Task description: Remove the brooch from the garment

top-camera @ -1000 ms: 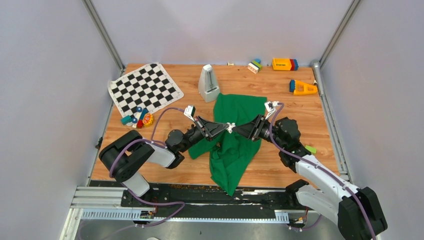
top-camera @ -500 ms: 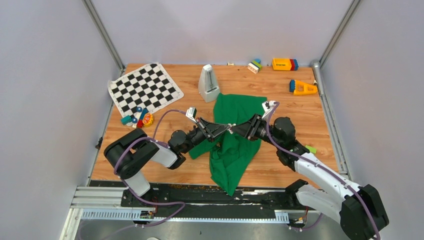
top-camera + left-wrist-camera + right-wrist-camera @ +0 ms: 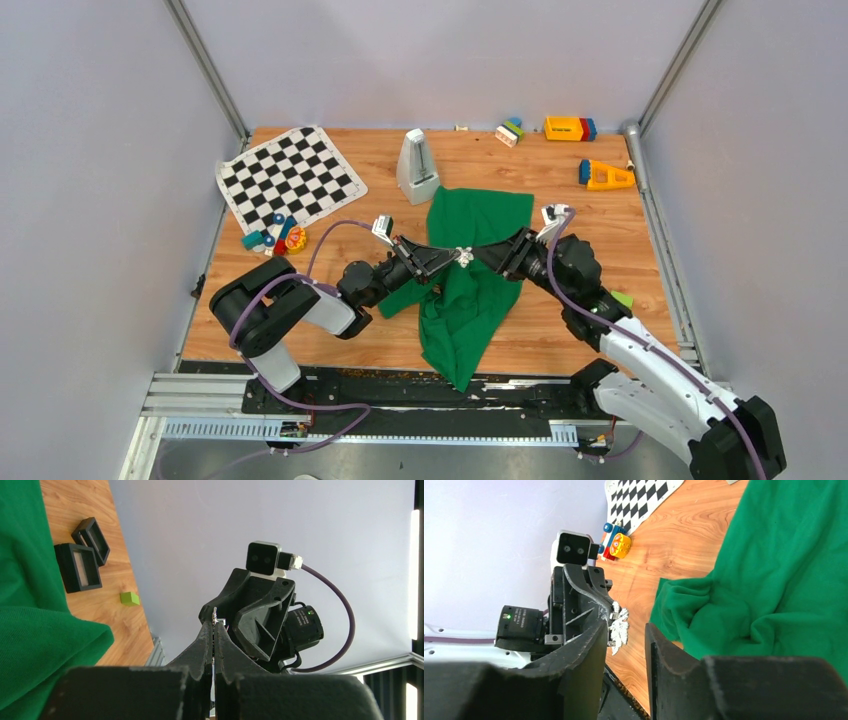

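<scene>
The green garment [image 3: 462, 318] lies crumpled on the wooden table between the two arms; it also shows in the left wrist view [image 3: 30, 630] and the right wrist view [image 3: 784, 570]. My left gripper [image 3: 455, 257] is shut on a small silver glittering brooch [image 3: 619, 629], held in the air above the cloth and apart from it. In the left wrist view [image 3: 214, 626] only the brooch's thin edge [image 3: 215, 615] sticks out of the tips. My right gripper [image 3: 625, 626] is open, its fingers either side of the brooch, tip to tip with the left one [image 3: 480, 255]. A red piece shows among the toy bricks.
A chequered mat [image 3: 290, 178] lies at the back left with toy bricks [image 3: 275, 238] beside it. A grey metronome [image 3: 417, 165] stands behind the garment. Coloured blocks [image 3: 570, 128] and an orange piece [image 3: 605, 176] lie at the back right. Two black square frames [image 3: 77, 567] and a small green block [image 3: 621, 298] lie on the right.
The right wrist has shifted a little to the right and its tips have drawn slightly back from the left gripper's. The left gripper has kept hold of the brooch and barely moved.
</scene>
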Tool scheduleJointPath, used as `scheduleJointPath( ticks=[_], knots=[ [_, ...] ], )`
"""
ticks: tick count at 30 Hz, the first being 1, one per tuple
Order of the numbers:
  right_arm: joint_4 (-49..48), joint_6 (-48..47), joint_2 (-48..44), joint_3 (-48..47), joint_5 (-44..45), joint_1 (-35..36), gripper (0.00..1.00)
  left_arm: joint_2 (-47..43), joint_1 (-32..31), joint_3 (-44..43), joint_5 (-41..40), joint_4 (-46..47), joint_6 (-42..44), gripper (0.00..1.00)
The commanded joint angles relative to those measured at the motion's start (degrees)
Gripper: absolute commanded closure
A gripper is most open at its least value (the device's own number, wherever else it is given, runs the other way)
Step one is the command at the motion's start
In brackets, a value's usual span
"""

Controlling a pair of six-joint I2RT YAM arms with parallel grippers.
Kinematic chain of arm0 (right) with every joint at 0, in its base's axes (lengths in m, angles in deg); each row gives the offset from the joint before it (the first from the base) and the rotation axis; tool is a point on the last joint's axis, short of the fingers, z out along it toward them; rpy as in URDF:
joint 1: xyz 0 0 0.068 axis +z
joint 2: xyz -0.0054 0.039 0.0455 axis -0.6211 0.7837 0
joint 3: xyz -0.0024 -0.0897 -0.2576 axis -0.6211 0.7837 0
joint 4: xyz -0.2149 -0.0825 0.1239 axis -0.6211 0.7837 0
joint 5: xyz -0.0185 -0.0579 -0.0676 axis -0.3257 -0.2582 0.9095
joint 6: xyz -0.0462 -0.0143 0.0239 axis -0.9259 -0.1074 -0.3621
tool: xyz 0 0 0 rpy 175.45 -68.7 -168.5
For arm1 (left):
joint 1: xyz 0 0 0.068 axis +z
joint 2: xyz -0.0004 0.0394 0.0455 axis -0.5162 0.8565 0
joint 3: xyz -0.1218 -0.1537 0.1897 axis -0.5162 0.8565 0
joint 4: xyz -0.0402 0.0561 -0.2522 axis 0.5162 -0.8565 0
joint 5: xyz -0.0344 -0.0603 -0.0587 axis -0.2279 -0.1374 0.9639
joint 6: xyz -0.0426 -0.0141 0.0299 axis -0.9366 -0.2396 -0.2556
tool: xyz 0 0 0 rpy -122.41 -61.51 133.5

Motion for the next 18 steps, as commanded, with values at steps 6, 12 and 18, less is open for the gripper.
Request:
scheduleJointPath(
  ticks=[6, 12, 18],
  knots=[
    [-13.13, -3.30, -0.62, 2.92, -12.01, -0.04, 0.46, -1.46, -0.32, -0.89, 0.24, 2.82, 0.46, 1.00],
    [-9.70, -3.62, 3.05, -0.64, -12.87, -0.04, 0.50, -1.06, -0.61, -1.24, 0.26, 2.82, 0.79, 1.00],
    [-7.42, -2.87, 3.97, -1.33, -10.77, -0.04, 0.60, -0.77, -0.80, -1.63, 0.41, 2.82, 0.99, 1.00]
  ],
)
